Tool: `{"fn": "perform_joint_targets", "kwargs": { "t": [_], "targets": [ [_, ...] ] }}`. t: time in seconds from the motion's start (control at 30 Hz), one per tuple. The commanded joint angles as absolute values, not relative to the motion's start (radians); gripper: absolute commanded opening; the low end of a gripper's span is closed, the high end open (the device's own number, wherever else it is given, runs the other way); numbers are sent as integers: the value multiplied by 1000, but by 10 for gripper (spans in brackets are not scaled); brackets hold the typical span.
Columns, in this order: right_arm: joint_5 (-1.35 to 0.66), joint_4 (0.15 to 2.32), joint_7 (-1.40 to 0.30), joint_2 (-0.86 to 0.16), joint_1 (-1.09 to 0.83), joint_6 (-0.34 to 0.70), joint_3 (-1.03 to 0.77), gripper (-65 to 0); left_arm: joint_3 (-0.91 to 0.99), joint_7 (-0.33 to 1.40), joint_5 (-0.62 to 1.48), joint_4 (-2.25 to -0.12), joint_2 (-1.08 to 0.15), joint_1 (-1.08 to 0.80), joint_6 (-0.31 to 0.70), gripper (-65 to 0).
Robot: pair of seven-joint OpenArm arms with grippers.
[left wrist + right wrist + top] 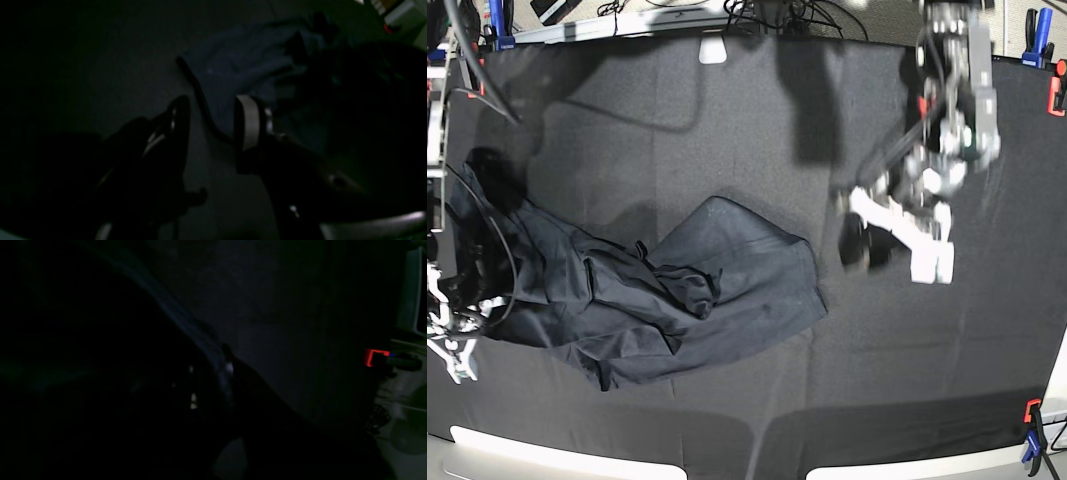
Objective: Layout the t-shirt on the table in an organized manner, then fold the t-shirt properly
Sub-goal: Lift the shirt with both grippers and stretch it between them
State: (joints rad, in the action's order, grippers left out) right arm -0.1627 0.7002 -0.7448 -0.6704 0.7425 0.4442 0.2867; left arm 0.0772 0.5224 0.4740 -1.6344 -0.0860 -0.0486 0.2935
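T-shirt (pixel 657 290) crumpled on tabletop (pixel 727 130), no legible label. Right gripper (pixel 220 373) jaws clamped on fabric; left gripper (pixel 897 245) jaws apart, empty.

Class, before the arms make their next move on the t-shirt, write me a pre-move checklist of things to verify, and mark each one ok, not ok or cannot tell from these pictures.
1. t-shirt lies wholly on the table: ok.
2. T-shirt is spread flat: not ok; it is bunched and creased, most of all toward its left end in the base view.
3. left hand is open and empty: ok; it hangs apart from the fabric.
4. right hand grips the shirt: ok; it is shut on a fold of cloth.
5. Collar and sleeves can be found: cannot tell; the folds hide them.
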Motion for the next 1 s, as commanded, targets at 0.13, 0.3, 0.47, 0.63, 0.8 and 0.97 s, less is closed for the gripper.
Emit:
{"fn": "perform_joint_targets", "kwargs": {
  "t": [0.13, 0.3, 0.47, 0.63, 0.8, 0.97],
  "targets": [
    [-164, 715, -745, -670, 768, 446, 281, -650, 76, 538, 487, -1403, -47, 142, 299, -443],
    [-164, 715, -745, -671, 752, 446, 281, -650, 76, 557, 485, -1146, -39, 302, 299, -443],
    [-165, 715, -744, -673, 751, 446, 281, -650, 76, 552, 460, -978, -33, 384, 322, -443],
    [-165, 715, -745, -673, 750, 446, 281, -650, 76, 522, 461, -884, -28, 437, 355, -443],
    [-165, 715, -746, -673, 750, 446, 281, -650, 76, 552, 460, -811, -18, 484, 369, -443],
    [-165, 715, -745, -673, 750, 446, 281, -650, 76, 516, 461, -795, 1, 488, 493, -538]
  ]
}}
